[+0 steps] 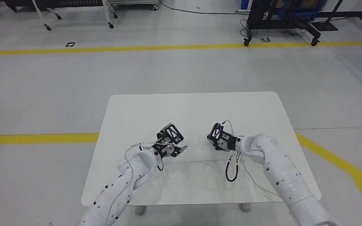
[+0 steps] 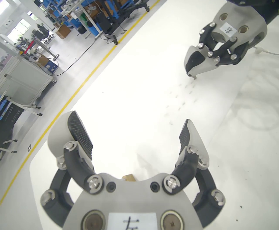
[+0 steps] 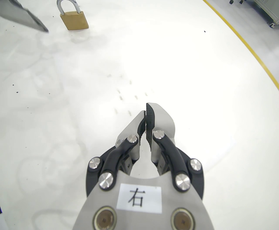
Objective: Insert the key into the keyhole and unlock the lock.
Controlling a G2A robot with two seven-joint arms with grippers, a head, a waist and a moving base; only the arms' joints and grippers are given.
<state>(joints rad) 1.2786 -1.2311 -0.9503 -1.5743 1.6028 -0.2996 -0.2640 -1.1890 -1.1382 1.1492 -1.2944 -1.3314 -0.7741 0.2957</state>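
A brass padlock (image 3: 74, 18) with a steel shackle stands upright on the white table (image 1: 192, 107). My left gripper (image 2: 130, 117) hangs open just over it, and a corner of the padlock (image 2: 128, 177) peeks out beneath its palm. In the top view the left gripper (image 1: 176, 141) sits left of centre. My right gripper (image 3: 145, 107) is shut, facing the left one across a short gap. From the shut fingers of the right gripper (image 2: 191, 73) a small metal tip of the key (image 2: 194, 76) sticks out downward. The right gripper (image 1: 211, 137) hovers right of centre.
The table bears faint scuff marks and a few dark specks between the grippers. A black cable loop (image 1: 231, 169) hangs from the right arm over the table's front part. Yellow floor lines (image 1: 169, 48) and wheeled racks lie far beyond the table.
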